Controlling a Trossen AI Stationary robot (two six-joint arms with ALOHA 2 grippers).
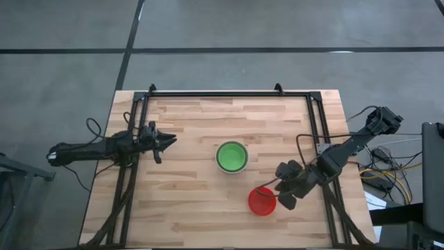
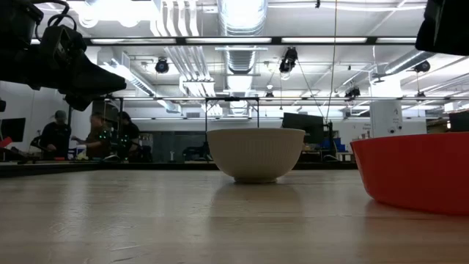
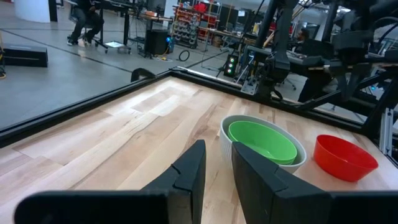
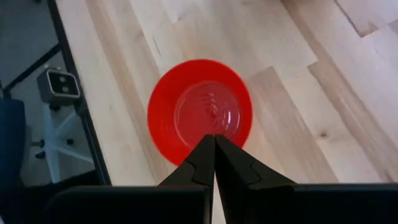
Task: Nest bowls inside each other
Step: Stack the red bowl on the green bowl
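Wood tabletop (image 1: 187,139) carries a green bowl (image 1: 231,156) already nested in the white bowl (image 3: 227,127) at its middle, the red bowl (image 1: 261,201) alone toward the near right corner under my empty closed right gripper (image 1: 281,196), left gripper (image 1: 168,139) part-open, empty by the left edge; the low view hides the green one.

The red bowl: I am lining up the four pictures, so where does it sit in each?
High view: red bowl lower right of centre, by the right gripper.
Low view: right edge.
Left wrist view: far right.
Right wrist view: centre.
Shared landmark in all but the right wrist view: white bowl.
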